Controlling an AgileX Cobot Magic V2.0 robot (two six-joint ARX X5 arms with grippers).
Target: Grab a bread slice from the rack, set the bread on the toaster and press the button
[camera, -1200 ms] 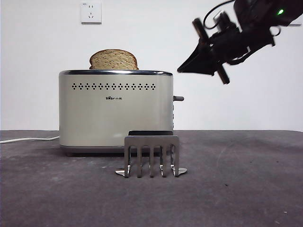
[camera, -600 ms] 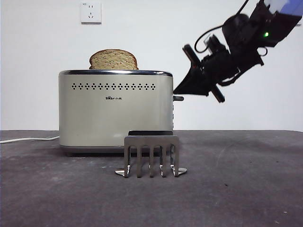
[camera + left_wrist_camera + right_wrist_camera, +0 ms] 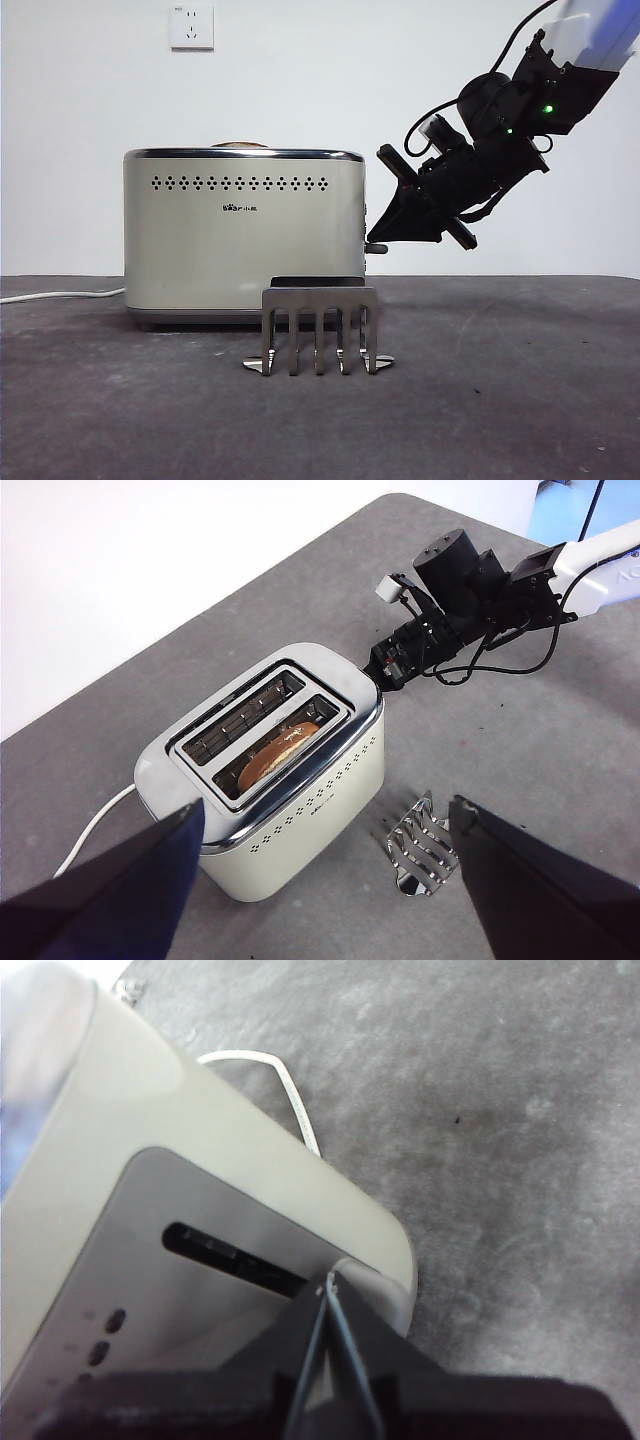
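Note:
The cream-white toaster (image 3: 240, 235) stands mid-table. The slice of bread (image 3: 238, 145) sits low in its slot, with only a sliver of crust showing above the chrome rim. In the left wrist view the bread (image 3: 283, 746) lies down inside the slot nearer the vent holes. My right gripper (image 3: 374, 238) is shut, with its tip resting on top of the dark button (image 3: 377, 248) low on the toaster's narrow side. The right wrist view shows the shut jaws (image 3: 328, 1290) against that side by the lever slot (image 3: 230, 1255). The steel rack (image 3: 320, 330) stands empty before the toaster. My left gripper (image 3: 325, 810) is open, high above.
A white power cord (image 3: 60, 294) runs left from the toaster's base. A wall socket (image 3: 192, 26) is on the white wall behind. The right arm (image 3: 480, 580) reaches in over the grey table (image 3: 500, 400).
My right gripper has moved down along the toaster's side and pushed the button lower. The bread has sunk from standing above the rim to almost out of sight.

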